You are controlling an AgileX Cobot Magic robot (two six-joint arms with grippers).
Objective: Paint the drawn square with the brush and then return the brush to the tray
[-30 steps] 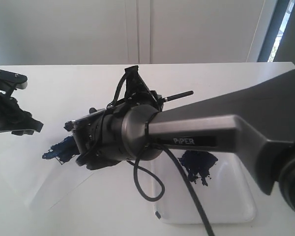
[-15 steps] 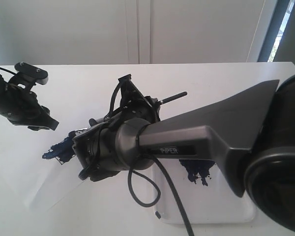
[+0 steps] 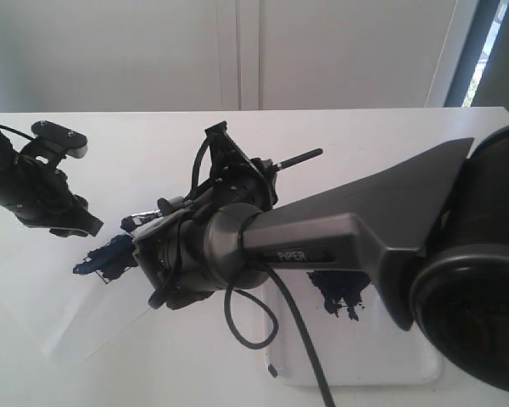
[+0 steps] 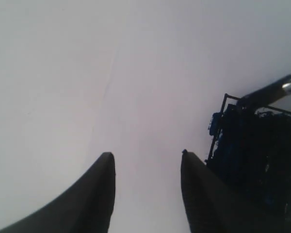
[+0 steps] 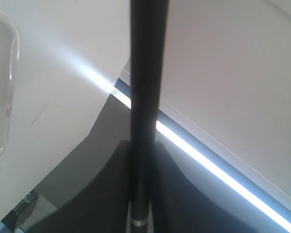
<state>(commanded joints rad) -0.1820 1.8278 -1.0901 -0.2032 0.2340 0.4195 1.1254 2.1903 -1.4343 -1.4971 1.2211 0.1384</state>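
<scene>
— So, what is your right pincer (image 5: 144, 145) doing?
— Its jaws are clamped on the brush (image 5: 145, 82), gripping the black handle. In the outside view the handle's far end sticks out above my wrist.
— And the bristle end?
— Down at the drawn square (image 4: 247, 145). My left camera shows the silver ferrule right by its outline. Whether the bristles press on the paper, I cannot tell.
— How does the square look?
— It is smeared dark blue over most of its middle. It lies on the paper sheet (image 3: 59, 314), left of the tray (image 3: 382, 352).
— And your left pincer (image 4: 146, 153)?
— Spread apart with nothing between the fingers, hovering over white surface just beside the square.
— The tray itself?
— It sits partly beneath my right arm, with a dark blue blotch (image 3: 339, 292) in it.
</scene>
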